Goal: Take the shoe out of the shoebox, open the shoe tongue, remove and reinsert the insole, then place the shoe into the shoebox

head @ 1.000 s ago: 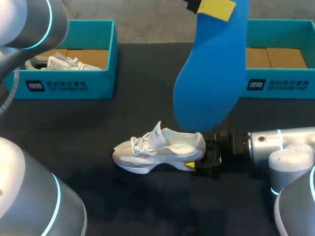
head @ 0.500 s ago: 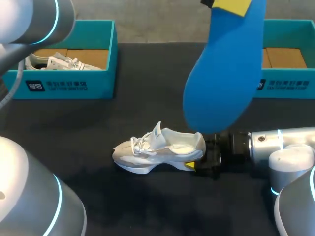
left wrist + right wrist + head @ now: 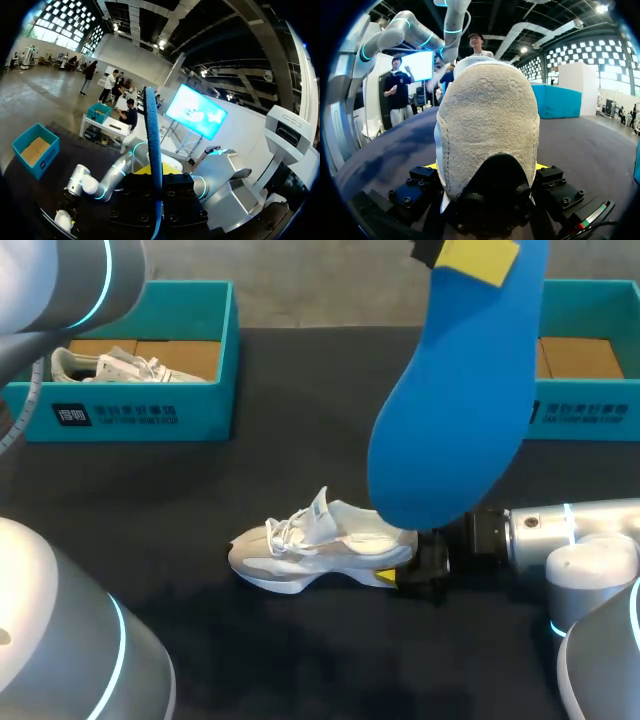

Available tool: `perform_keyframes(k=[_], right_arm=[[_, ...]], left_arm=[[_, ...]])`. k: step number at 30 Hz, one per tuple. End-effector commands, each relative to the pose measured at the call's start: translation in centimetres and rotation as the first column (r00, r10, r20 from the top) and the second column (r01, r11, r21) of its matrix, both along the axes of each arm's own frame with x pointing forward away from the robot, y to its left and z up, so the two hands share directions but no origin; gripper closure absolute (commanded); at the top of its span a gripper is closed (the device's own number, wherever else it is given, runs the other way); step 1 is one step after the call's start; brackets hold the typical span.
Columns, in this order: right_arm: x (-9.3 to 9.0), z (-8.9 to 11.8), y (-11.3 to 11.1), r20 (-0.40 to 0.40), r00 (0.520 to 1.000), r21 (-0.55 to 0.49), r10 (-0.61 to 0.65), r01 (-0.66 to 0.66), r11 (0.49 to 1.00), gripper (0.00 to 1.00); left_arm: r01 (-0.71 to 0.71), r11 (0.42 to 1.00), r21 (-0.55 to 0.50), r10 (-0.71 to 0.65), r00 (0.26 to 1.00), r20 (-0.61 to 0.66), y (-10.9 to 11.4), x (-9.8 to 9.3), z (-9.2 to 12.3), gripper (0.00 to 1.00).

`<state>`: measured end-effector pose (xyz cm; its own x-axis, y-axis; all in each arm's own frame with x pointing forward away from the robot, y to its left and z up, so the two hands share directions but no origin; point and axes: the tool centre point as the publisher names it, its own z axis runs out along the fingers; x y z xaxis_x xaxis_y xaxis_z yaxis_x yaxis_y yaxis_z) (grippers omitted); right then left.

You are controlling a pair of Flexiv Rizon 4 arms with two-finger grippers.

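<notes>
Table [image 3: 300, 490] | right jaws clamp shoe [image 3: 320, 545] heel | left jaws pinch insole [image 3: 455, 420], masking shoebox [image 3: 590, 410]

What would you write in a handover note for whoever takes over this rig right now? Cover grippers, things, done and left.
Left gripper: shut on the insole, held high over the table.
Right gripper: shut on the heel of the shoe, which stands on the table.
Left box holds another shoe; right box is at the back right.
Done: shoe out, insole out.
Left: reinsert insole, put shoe into box.
</notes>
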<state>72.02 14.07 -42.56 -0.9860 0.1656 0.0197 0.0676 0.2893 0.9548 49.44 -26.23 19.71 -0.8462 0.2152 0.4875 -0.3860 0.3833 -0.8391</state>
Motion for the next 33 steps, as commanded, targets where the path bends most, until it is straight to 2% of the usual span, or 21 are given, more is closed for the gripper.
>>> perform_keyframes(k=[1,9,14,15,16,23,33], right_arm=[[0.0,0.0,0.2,-0.002,1.0,-0.006,0.001,-0.001,1.0,1.0],[0.0,0.0,0.2,-0.002,1.0,-0.006,0.001,-0.001,1.0,1.0],[0.1,-0.1,0.0,-0.033,0.999,-0.04,-0.003,0.001,0.999,1.0],[-0.1,0.1,-0.2,-0.035,0.999,-0.041,-0.009,0.007,0.999,0.62],[-0.1,0.2,-0.3,-0.035,0.999,-0.044,-0.012,0.011,0.999,0.0],[-0.4,1.2,-1.2,-0.031,0.999,-0.088,-0.023,0.02,0.996,0.0],[-1.0,2.9,-2.3,-0.068,0.998,-0.266,0.012,-0.03,0.964,0.0]], left_arm=[[-0.005,1.0,-0.001,0.005,1.0,0.001,0.4,-0.2,-0.1,1.0],[-0.005,1.0,-0.001,0.005,1.0,0.001,0.4,-0.2,-0.1,1.0],[-0.005,1.0,-0.001,0.005,1.0,0.001,0.4,-0.2,-0.1,1.0],[-0.005,1.0,-0.001,0.005,1.0,0.001,0.4,-0.2,-0.1,1.0],[-0.005,1.0,-0.001,0.005,1.0,0.001,0.4,-0.2,-0.1,1.0],[-0.005,1.0,-0.001,0.005,1.0,0.001,0.4,-0.2,-0.1,1.0],[-0.005,1.0,-0.001,0.005,1.0,0.001,0.4,-0.2,-0.1,1.0]])
